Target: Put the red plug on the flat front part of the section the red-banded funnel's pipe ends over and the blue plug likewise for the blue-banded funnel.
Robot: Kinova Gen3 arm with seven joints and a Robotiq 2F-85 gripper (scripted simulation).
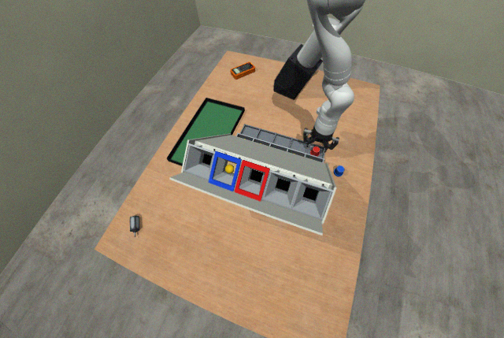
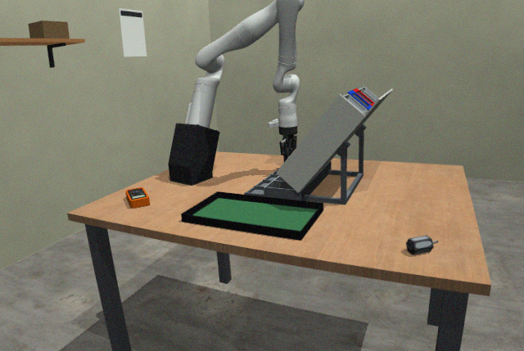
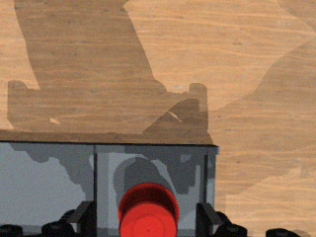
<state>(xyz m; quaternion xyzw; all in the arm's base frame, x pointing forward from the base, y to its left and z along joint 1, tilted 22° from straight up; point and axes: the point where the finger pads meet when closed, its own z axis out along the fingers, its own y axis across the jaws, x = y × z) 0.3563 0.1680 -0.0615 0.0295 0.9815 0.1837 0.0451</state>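
Red plastic, by the look of it: the plug (image 1: 316,150) (image 3: 148,222) stands upright in the end section (image 1: 321,155) (image 3: 106,193), the one nearest the blue plug. Our fingers (image 1: 334,143) (image 2: 286,152) are parted around it with a gap at either side, gripping nothing. We judge the plug light and stiff, perhaps a little slippery on its smooth round wall. If it needs shifting, we would take it by opposite sides, squarely and low enough to keep it from tipping. The likely next move is to rise straight up, since a sideways drift could knock it over.

Just beyond that end of the rack, the blue plug (image 1: 339,170) waits on the surface (image 1: 252,261) (image 2: 402,203) (image 3: 237,49). It should handle the same way, pinched across its middle.

Past the sloping cover (image 1: 264,150) (image 2: 321,140), a yellow marble (image 1: 229,169) sits in the blue-banded funnel (image 1: 221,186) (image 2: 369,107). It may be resting over the blocked pipe, though we cannot see inside. The red-banded funnel (image 1: 248,195) (image 2: 372,103) is next to it. Red looks placed, to our judgement; blue remains.

Farther off lie the green-floored tray (image 1: 211,126) (image 2: 254,213) and an orange meter (image 1: 242,70) (image 2: 137,197).
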